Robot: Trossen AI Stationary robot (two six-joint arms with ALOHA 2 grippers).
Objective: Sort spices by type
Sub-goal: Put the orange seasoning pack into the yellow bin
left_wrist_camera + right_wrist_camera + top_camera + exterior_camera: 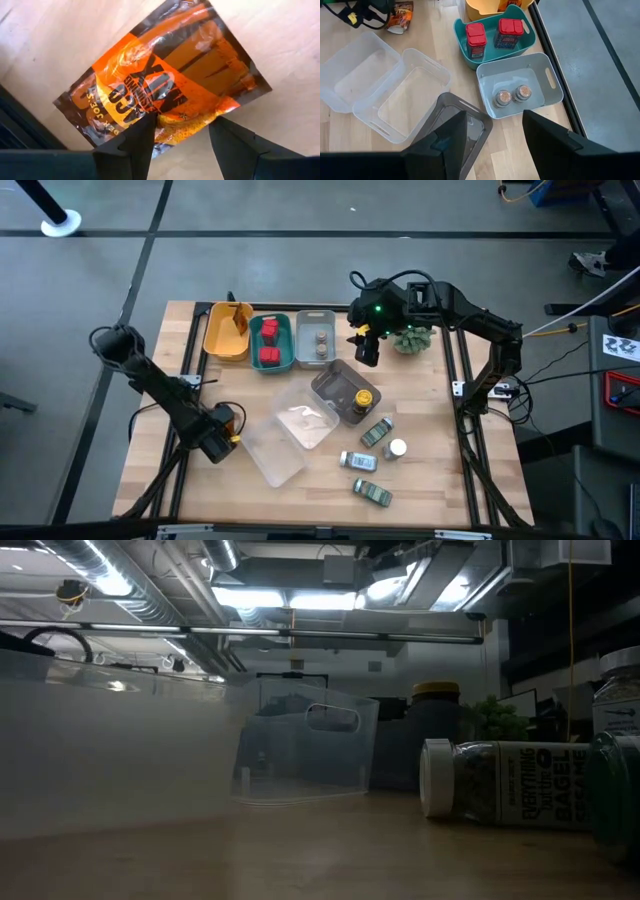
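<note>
Dim low view, glaring ceiling lights (300,598) (overhead), bright evenly lit tabletop (300,500)

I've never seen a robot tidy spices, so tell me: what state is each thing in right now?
Left gripper: open, over the orange packet, which lies flat.
Right gripper: open, empty.
Red tins: upright in teal bin.
Brown jars: upright in grey bin.
Bagel bottle: on its side.
Clear trays: empty.
</note>
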